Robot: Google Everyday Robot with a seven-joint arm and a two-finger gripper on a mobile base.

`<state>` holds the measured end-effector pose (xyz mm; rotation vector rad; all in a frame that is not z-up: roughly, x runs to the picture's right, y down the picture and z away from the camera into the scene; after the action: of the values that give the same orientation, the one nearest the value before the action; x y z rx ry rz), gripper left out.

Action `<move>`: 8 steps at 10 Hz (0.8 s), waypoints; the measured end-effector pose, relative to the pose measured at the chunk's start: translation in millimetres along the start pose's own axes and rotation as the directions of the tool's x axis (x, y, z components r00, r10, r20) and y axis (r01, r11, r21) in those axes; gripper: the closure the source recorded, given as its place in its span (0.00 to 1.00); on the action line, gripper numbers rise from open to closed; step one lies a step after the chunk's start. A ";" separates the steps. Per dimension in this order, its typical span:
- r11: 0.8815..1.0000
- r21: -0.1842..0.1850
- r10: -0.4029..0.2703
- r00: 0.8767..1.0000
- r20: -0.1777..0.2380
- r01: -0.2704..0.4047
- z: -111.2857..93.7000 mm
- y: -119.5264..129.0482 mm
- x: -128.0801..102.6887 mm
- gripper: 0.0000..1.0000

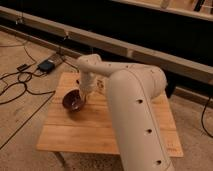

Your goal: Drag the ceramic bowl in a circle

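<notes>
The ceramic bowl (pixel 73 101), small, glossy and dark maroon, sits on the left part of the wooden table (pixel 80 135), close to its left edge. My gripper (pixel 84 95) comes down at the bowl's right rim and is shut on it. The white arm (pixel 130 100) sweeps in from the lower right and fills the foreground. It hides much of the table's middle and right side.
On the floor to the left lie black cables (pixel 15 85) and a small dark box (pixel 46 65). A long low ledge (pixel 150 52) runs behind the table. The table's left edge lies close to the bowl.
</notes>
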<state>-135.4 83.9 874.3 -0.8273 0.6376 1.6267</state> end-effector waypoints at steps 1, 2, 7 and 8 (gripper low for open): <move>0.999 0.006 -0.036 0.999 -0.024 0.036 6.3 8.2 16.0 1.00; 0.998 0.013 -0.061 0.997 -0.042 0.062 10.0 11.1 30.4 1.00; 0.995 0.067 -0.066 0.990 -0.124 0.074 25.9 -21.2 97.7 1.00; 0.997 0.064 -0.035 0.992 -0.125 0.043 25.2 -33.3 103.1 1.00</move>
<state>-118.4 171.7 808.2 -0.8914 0.7552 1.5193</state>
